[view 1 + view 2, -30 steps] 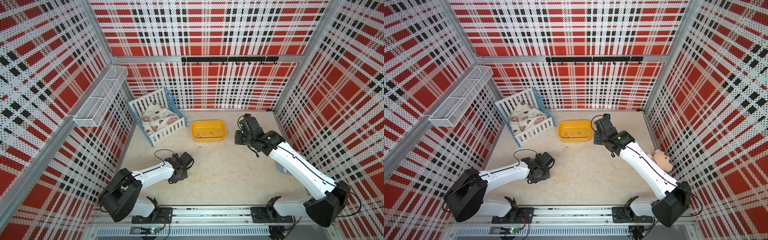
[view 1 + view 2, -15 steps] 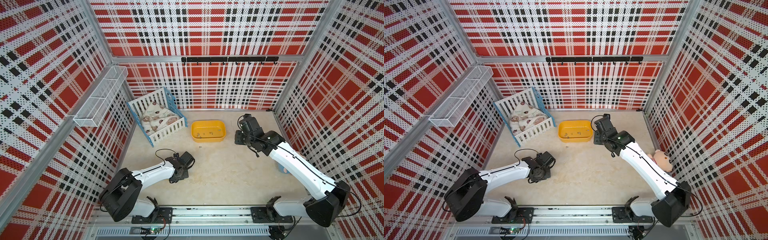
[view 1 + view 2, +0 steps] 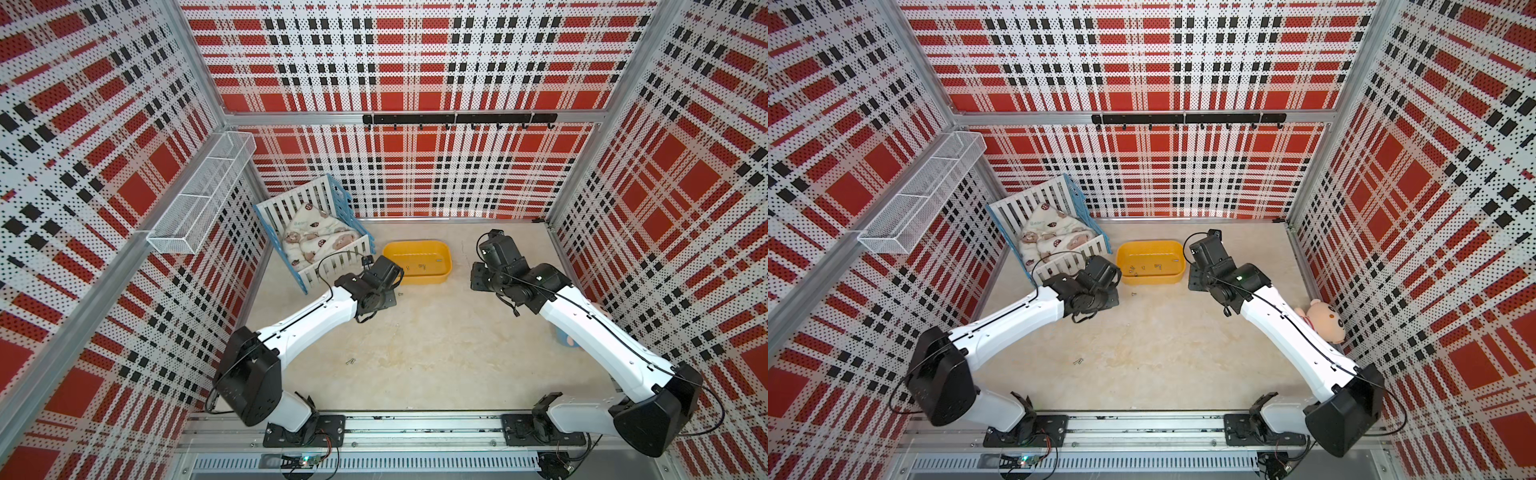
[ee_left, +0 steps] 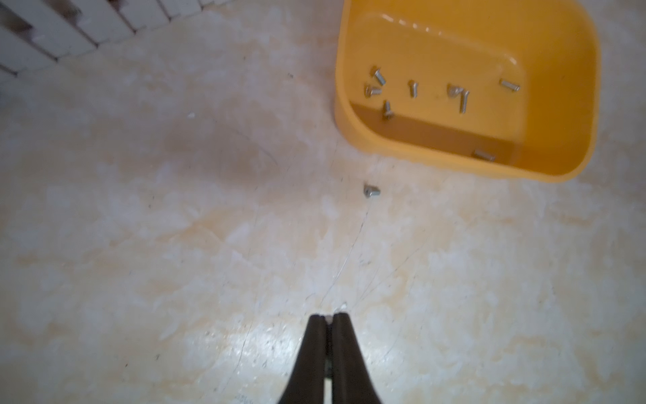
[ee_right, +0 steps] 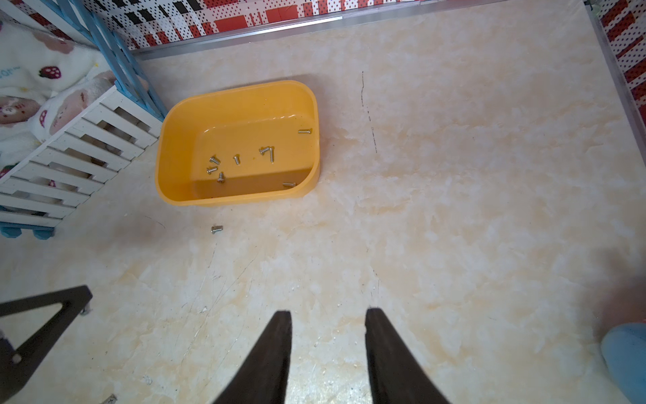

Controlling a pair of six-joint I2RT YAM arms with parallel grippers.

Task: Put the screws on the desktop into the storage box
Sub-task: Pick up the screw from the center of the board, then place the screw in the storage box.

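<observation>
nearest the arm bases, a pair of screws [image 3: 351, 361] lies on the desktop [image 3: 436, 353], well apart from the storage box [image 3: 415, 279], on its near side and toward the left arm. closer to the box, off its near left corner, the left gripper [image 4: 328, 316] hangs over bare desktop with its fingers pressed together. a tiny pale speck sits right at the tips (too small to tell whether it is a screw). off the box's right end and apart from it, the right gripper [image 5: 328, 311] has its fingers spread, with only marble showing in the gap. a single screw [image 4: 371, 190] lies on its side on the desktop just beside the box's near wall, not touching it; both top views show it too [image 3: 1134, 294]. inside the yellow box eight screws [image 5: 236, 159] lie scattered on the floor, most toward the left half, one by the right wall and one against the near wall. beyond the box's left end stands the white-and-blue crib [image 3: 1034, 203] with a printed blanket [image 3: 1054, 232] in it.
</observation>
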